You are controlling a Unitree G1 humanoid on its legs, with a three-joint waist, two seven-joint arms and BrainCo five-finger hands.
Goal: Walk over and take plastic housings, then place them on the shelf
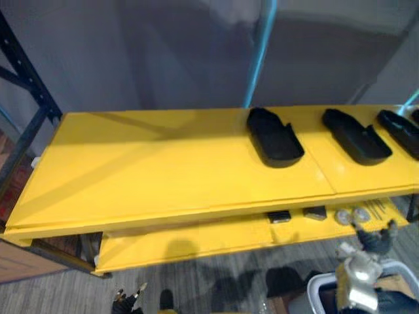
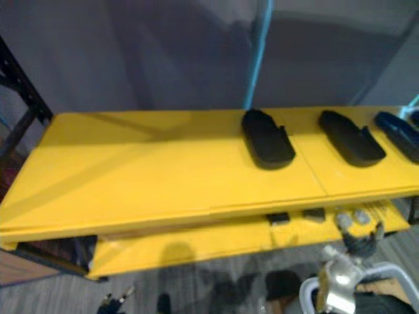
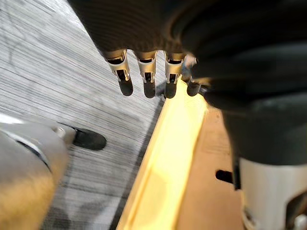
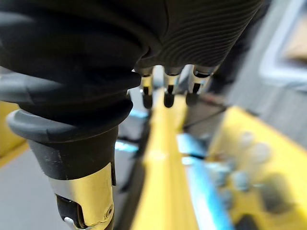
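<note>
Four black plastic housings lie in a row on the yellow top shelf (image 1: 150,170): one near the middle (image 1: 275,137), one further right (image 1: 357,136) and two at the right edge (image 1: 399,131). My right hand (image 1: 376,239) hangs low at the front right, below the shelf's front edge, open with nothing in it; its straight fingers (image 4: 168,93) show in the right wrist view. My left hand (image 1: 127,299) hangs at the bottom left over the floor, its fingers (image 3: 146,79) straight and holding nothing. Neither hand touches a housing.
A lower yellow shelf (image 1: 196,242) holds two small dark blocks (image 1: 279,216) and round silver parts (image 1: 350,214). A pale bin (image 1: 321,288) stands by my right arm. A black rack upright (image 1: 26,72) rises at the left, a blue pole (image 1: 262,46) behind the shelf.
</note>
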